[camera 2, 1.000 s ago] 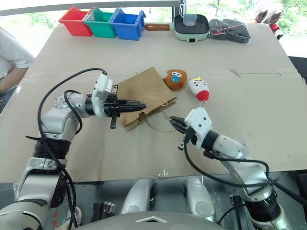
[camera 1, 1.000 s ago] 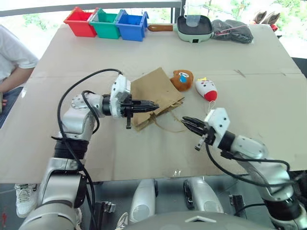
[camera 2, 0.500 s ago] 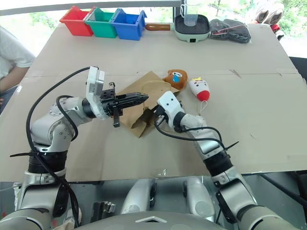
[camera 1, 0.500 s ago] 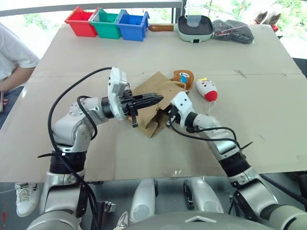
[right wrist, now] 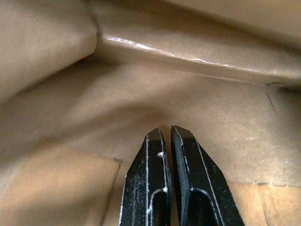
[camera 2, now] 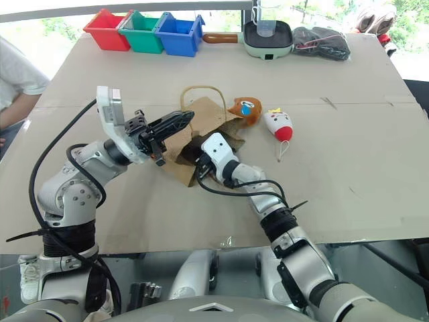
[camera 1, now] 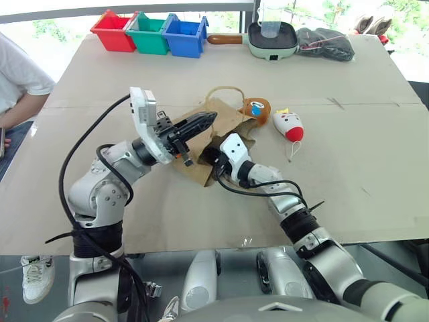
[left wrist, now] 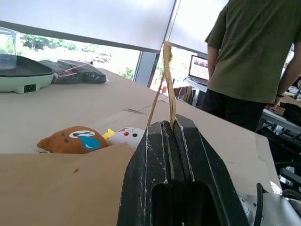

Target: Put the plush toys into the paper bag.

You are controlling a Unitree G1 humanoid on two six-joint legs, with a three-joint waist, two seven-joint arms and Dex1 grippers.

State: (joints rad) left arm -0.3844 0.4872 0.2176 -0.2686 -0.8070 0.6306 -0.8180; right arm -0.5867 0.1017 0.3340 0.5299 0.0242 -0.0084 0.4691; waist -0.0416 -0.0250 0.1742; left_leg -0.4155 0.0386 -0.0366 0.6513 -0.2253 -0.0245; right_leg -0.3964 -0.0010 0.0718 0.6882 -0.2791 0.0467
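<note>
cardboard tabletop (camera 1: pixel 201 74); crumpled brown paper bag (camera 1: pixel 221 124), mouth open.

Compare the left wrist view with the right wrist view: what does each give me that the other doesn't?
Left wrist alone: the left gripper shut on a handle of the paper bag, the brown-orange plush toy and the white plush toy lying on the table beyond the bag's edge, a green pan, and a person standing by.

Right wrist alone: the right gripper, fingers together, inside the paper bag, facing its brown inner walls.

Shared: the paper bag, and black fingers closed.
</note>
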